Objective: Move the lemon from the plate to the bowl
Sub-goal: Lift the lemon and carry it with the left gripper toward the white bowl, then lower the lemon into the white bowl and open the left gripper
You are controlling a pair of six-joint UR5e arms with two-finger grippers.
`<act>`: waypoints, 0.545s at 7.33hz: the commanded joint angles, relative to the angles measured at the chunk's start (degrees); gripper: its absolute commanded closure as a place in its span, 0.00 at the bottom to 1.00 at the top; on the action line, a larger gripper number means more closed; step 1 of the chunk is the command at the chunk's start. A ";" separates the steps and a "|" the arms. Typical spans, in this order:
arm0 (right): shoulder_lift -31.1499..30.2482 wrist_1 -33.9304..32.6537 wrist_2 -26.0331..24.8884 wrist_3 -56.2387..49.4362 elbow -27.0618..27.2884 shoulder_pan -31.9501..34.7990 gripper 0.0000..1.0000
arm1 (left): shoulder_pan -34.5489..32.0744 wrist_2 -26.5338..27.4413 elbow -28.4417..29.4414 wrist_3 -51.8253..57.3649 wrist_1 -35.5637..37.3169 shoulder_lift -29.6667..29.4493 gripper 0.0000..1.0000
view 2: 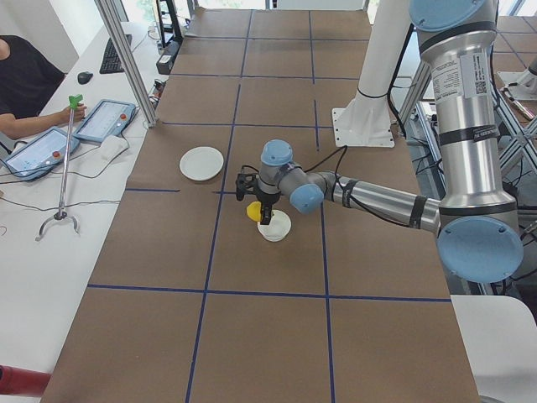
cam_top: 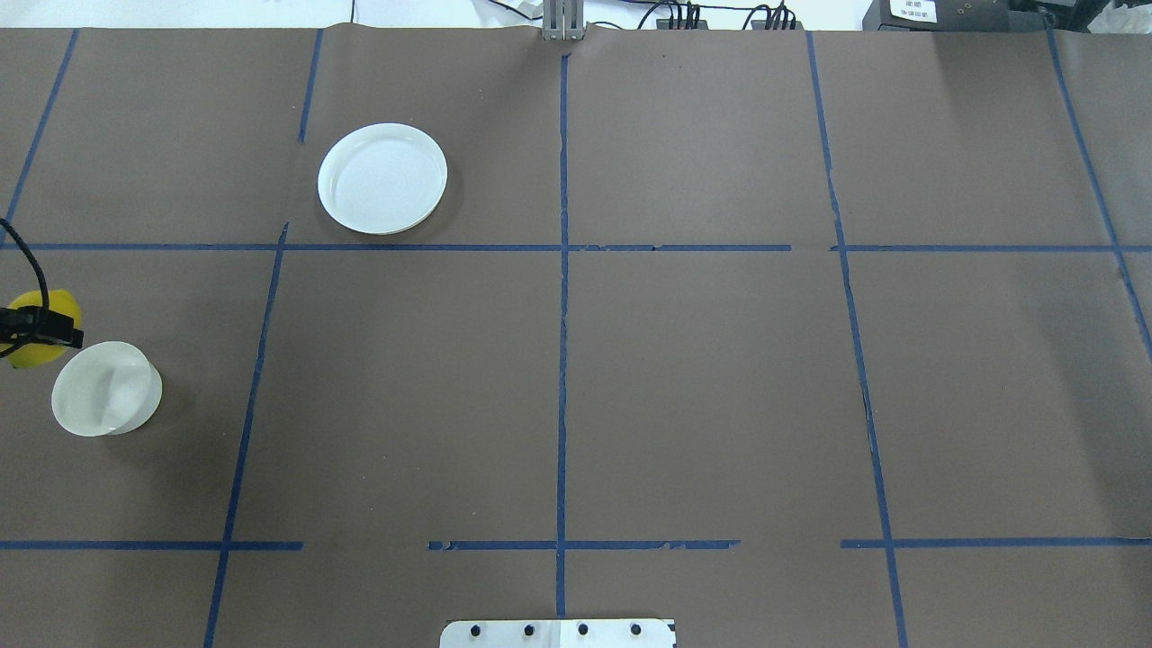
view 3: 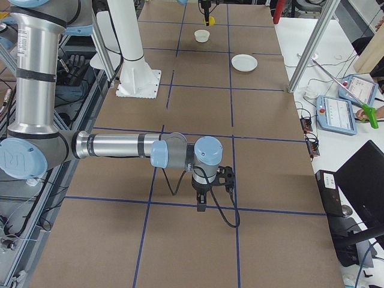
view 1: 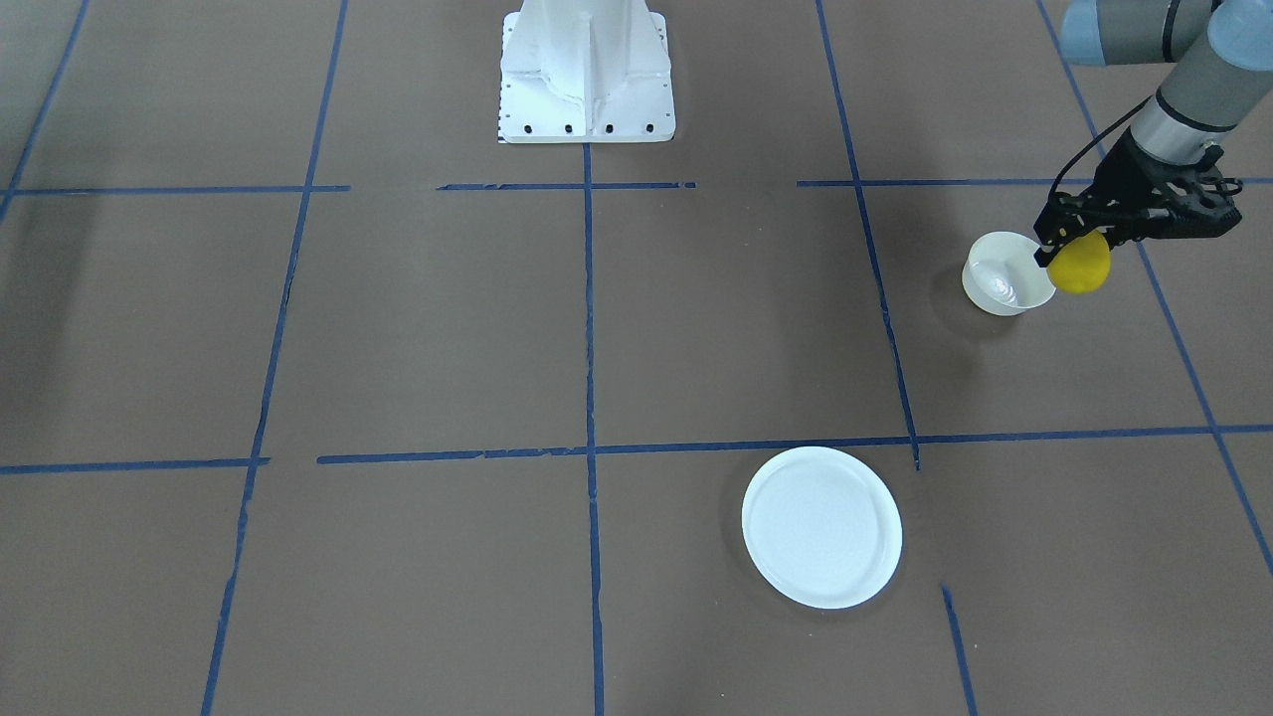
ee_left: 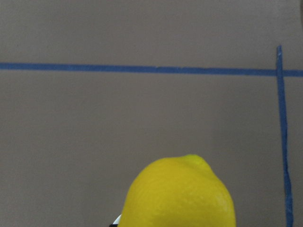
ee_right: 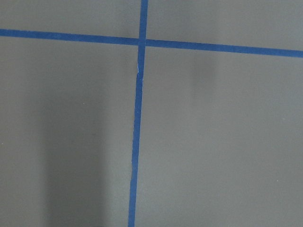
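My left gripper (view 1: 1079, 244) is shut on the yellow lemon (view 1: 1081, 267) and holds it in the air just beside the small deep white bowl (view 1: 1000, 278), at its rim. The bowl is empty. In the overhead view the lemon (cam_top: 36, 328) is up and left of the bowl (cam_top: 106, 389). The lemon fills the bottom of the left wrist view (ee_left: 177, 196). The flat white plate (view 1: 821, 527) lies empty, well away from the bowl. My right gripper (view 3: 201, 204) points down over bare table far from these; it is open.
The white camera stand is at the table's near-robot edge. Blue tape lines (view 1: 589, 447) grid the brown table top. Operators' tablets (view 2: 105, 119) and a grabber stick (view 2: 65, 168) lie on the side bench.
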 commanded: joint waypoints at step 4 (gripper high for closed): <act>0.00 0.00 0.00 0.00 0.00 0.00 0.00 | 7.34 1.96 1.16 -7.13 -5.53 2.25 0.92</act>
